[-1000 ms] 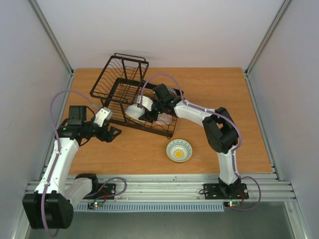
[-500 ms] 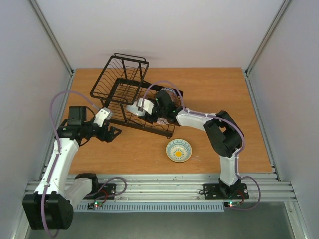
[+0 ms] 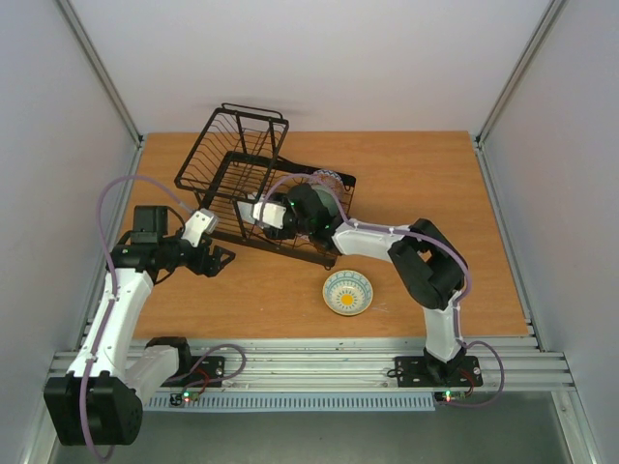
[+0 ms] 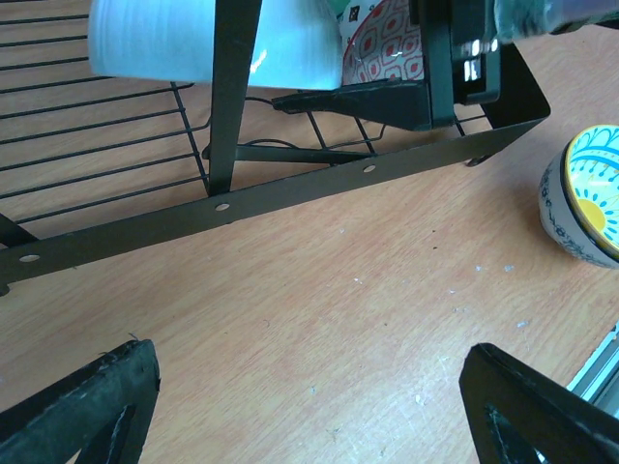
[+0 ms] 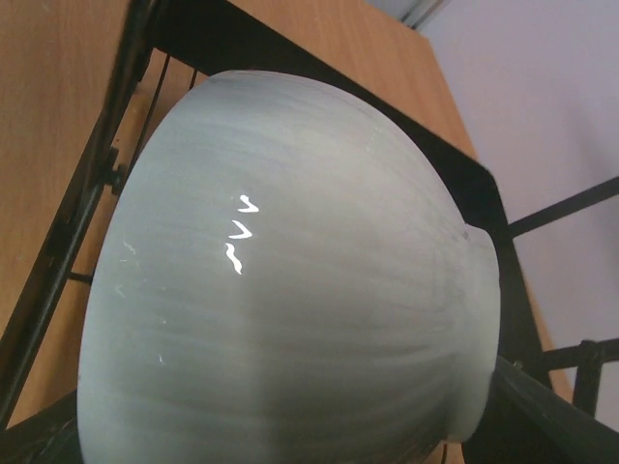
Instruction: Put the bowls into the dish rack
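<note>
The black wire dish rack point(image 3: 253, 184) stands at the back left of the table. My right gripper point(image 3: 273, 213) reaches into it and is shut on the cream-white bowl point(image 3: 255, 211), held on its side above the rack wires. That bowl fills the right wrist view point(image 5: 290, 290) and hides the fingers. The left wrist view shows it point(image 4: 193, 43) beside the red-and-white bowl point(image 4: 387, 43), with a sliver of the green bowl point(image 4: 345, 10) between them. The blue-patterned bowl point(image 3: 347, 292) sits upright on the table in front of the rack. My left gripper point(image 3: 221, 257) is open and empty, left of the rack's near edge.
The rack's near rail point(image 4: 290, 188) runs across the left wrist view, with bare wood below it between my left fingers. The blue bowl point(image 4: 585, 198) lies at that view's right edge. The taller basket section point(image 3: 247, 135) is at the rack's far end.
My right gripper has turned over the rack, turning the cream-white bowl with it. The left arm and the blue bowl have not moved.
</note>
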{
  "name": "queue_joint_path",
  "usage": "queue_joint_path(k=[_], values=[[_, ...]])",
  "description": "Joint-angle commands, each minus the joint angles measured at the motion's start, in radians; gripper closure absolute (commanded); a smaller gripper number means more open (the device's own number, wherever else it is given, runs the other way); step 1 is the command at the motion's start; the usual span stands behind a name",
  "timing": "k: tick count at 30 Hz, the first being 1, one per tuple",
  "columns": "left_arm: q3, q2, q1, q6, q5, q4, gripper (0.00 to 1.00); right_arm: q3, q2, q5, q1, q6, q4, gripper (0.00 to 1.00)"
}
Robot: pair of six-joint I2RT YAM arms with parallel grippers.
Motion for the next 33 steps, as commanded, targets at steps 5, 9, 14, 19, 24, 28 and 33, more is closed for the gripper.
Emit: queue_joint_path(k=[5,9,14,19,24,28,33], values=[[-0.009,-0.008,-0.002,0.002,0.002,0.044,0.14,0.064,0.078,0.143,0.032,-0.129,0.164,0.99],[-0.009,-0.008,-0.002,0.003,0.002,0.045,0.14,0.119,0.126,0.219,0.033,-0.16,0.163,0.99],[-0.01,-0.01,-0.002,0.003,0.007,0.044,0.14,0.219,0.198,0.29,0.03,-0.185,0.126,0.98],[-0.01,-0.01,-0.002,0.003,0.009,0.045,0.14,0.316,0.253,0.37,0.028,-0.211,0.092,0.99],[-0.011,-0.011,-0.002,0.005,0.012,0.043,0.14,0.412,0.324,0.438,0.025,-0.258,0.055,0.99],[-0.011,-0.015,-0.002,0.006,0.012,0.042,0.14,0.48,0.359,0.466,0.015,-0.233,-0.003,0.99],[-0.012,-0.019,-0.002,0.008,0.014,0.044,0.14,0.538,0.396,0.528,-0.001,-0.238,-0.012,0.99]])
